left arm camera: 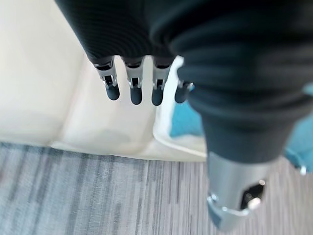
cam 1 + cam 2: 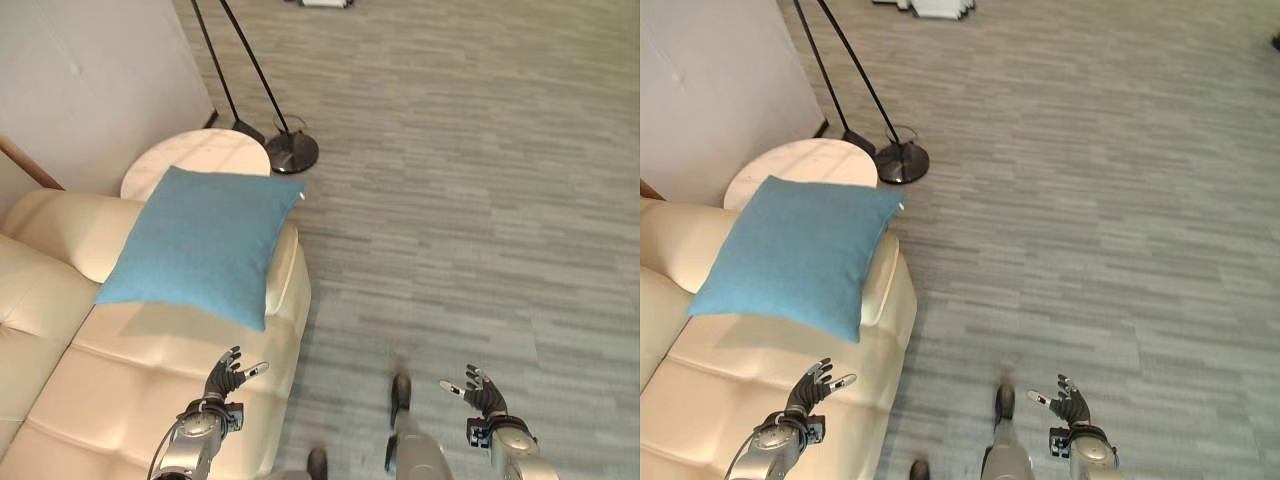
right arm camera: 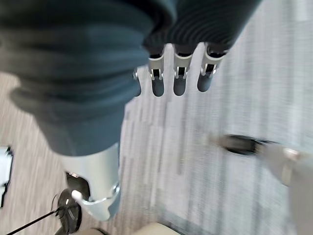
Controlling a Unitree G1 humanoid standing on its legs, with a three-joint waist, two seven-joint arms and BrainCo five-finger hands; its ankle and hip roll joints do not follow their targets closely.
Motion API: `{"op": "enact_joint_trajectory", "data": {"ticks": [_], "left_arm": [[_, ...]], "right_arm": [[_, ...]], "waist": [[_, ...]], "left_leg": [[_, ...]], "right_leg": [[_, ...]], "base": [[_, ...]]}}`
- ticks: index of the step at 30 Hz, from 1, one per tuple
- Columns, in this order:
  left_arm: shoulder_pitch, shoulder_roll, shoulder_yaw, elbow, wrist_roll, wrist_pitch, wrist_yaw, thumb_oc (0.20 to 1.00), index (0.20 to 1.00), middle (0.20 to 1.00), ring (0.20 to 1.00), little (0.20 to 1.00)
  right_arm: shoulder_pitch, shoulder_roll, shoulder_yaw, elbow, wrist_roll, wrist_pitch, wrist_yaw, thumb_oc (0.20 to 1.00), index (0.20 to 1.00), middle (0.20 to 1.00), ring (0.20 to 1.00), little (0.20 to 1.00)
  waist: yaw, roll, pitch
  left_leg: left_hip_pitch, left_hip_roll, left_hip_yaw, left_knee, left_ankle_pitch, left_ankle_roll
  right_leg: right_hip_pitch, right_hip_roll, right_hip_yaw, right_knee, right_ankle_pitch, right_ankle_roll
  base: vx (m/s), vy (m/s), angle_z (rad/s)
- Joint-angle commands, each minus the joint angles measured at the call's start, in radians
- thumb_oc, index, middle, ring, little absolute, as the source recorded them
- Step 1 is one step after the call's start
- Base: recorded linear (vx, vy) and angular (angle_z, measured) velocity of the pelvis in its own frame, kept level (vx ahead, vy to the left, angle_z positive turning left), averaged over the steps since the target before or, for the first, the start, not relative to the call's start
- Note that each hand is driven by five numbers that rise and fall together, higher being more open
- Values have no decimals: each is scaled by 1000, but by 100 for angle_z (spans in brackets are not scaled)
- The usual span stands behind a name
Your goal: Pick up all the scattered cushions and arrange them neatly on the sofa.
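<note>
A blue square cushion (image 2: pixel 200 243) leans on the arm of the cream sofa (image 2: pixel 130 390), at the sofa's far end; a corner of the blue cushion (image 1: pixel 186 122) also shows in the left wrist view. My left hand (image 2: pixel 224 381) hovers over the sofa seat near its front edge, below the cushion, fingers spread and holding nothing. Over the grey floor to the right, my right hand (image 2: pixel 478 392) is open and empty too. In the wrist views the fingers (image 1: pixel 132 85) of the left hand and the fingers (image 3: pixel 178 76) of the right hand are straight.
A round white side table (image 2: pixel 200 160) stands just past the sofa's end. Beside it a floor lamp's black base (image 2: pixel 292 152) and two slanting poles rest on the grey plank floor (image 2: pixel 470 200). A white wall (image 2: pixel 90 80) is at the far left.
</note>
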Motion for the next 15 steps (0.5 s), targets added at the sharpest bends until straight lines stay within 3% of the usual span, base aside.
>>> {"op": "enact_joint_trajectory", "data": {"ticks": [1, 2, 3, 5, 7, 8, 9, 11, 12, 13, 15], "left_arm": [[-35, 39, 32, -14, -10, -49, 3, 1000, 1000, 1000, 1000, 1000], [-33, 35, 33, -10, -20, -47, 3, 1000, 1000, 1000, 1000, 1000], [-36, 34, 34, -2, -35, -42, 6, 1000, 1000, 1000, 1000, 1000], [-39, 35, 35, -3, -41, -39, 9, 1000, 1000, 1000, 1000, 1000], [-44, 33, 34, -6, -46, -39, 12, 1000, 1000, 1000, 1000, 1000], [-48, 29, 28, -10, -40, -38, 11, 1000, 1000, 1000, 1000, 1000], [-49, 27, 21, -12, -34, -36, 9, 1000, 1000, 1000, 1000, 1000], [-51, 25, 14, -20, -24, -33, 8, 1000, 1000, 1000, 1000, 1000], [-62, 35, 8, -24, -4, -28, 14, 1000, 1000, 1000, 1000, 1000], [-62, 35, 8, -25, -4, -28, 14, 1000, 1000, 1000, 1000, 1000], [-60, 46, 13, -47, -2, -29, 14, 1000, 1000, 1000, 1000, 1000]], "right_arm": [[-40, -50, -24, -30, 4, -37, 0, 1000, 1000, 1000, 1000, 1000], [-41, -55, -19, -35, 10, -40, 2, 1000, 1000, 1000, 1000, 1000], [-40, -66, -16, -60, 21, -45, -1, 1000, 1000, 1000, 1000, 1000], [-40, -70, -17, -62, 25, -46, -4, 1000, 1000, 1000, 1000, 1000], [-39, -78, -19, -60, 28, -42, -10, 1000, 1000, 1000, 1000, 1000], [-38, -88, -22, -58, 25, -40, -10, 1000, 1000, 1000, 1000, 1000], [-35, -94, -24, -57, 23, -42, -14, 1000, 1000, 1000, 1000, 1000], [-30, -97, -29, -55, 20, -39, -24, 1000, 1000, 1000, 1000, 1000], [-21, -97, -35, -47, 18, -39, -43, 1000, 1000, 1000, 1000, 1000], [-21, -97, -35, -47, 18, -39, -44, 1000, 1000, 1000, 1000, 1000], [-10, -91, -31, -39, 15, -29, -43, 1000, 1000, 1000, 1000, 1000]], "waist": [[3, -17, 5], [7, -20, 4], [26, -37, 17], [31, -46, 24], [47, -60, 37], [58, -66, 40], [66, -63, 42], [73, -47, 33], [70, -36, 32], [71, -37, 32], [62, -30, 21]], "left_leg": [[-48, 110, 56, 151, -12, -66], [-81, 112, 43, 237, 19, -67], [-170, 106, 20, 412, 83, -59], [-214, 105, 21, 471, 97, -49], [-276, 89, 40, 493, 74, -35], [-314, 75, 86, 421, 25, -21], [-324, 68, 114, 364, 16, -18], [-357, 68, 171, 232, 81, -20], [-383, 96, 313, 140, 131, -46], [-382, 96, 314, 139, 131, -46], [-366, 115, 441, 107, 157, -37]], "right_leg": [[0, -18, 15, 96, -204, 76], [17, -6, 10, 92, -214, 61], [61, 8, 1, 84, -242, 27], [79, 11, -10, 83, -261, 13], [109, 10, -18, 79, -288, 3], [139, 8, -35, 67, -305, 5], [158, 11, -47, 60, -317, 10], [179, 26, -73, 49, -334, 12], [227, 43, -111, 47, -383, 14], [227, 43, -110, 48, -384, 14], [242, 49, -162, 72, -395, 20]], "base": [[258, -301, 22], [278, -361, 18], [205, -275, 13], [160, -187, 5], [219, -131, -5], [291, -67, 25], [296, -28, 57], [260, 13, 75], [259, 0, 57], [261, 12, 48], [215, 95, 72]]}}
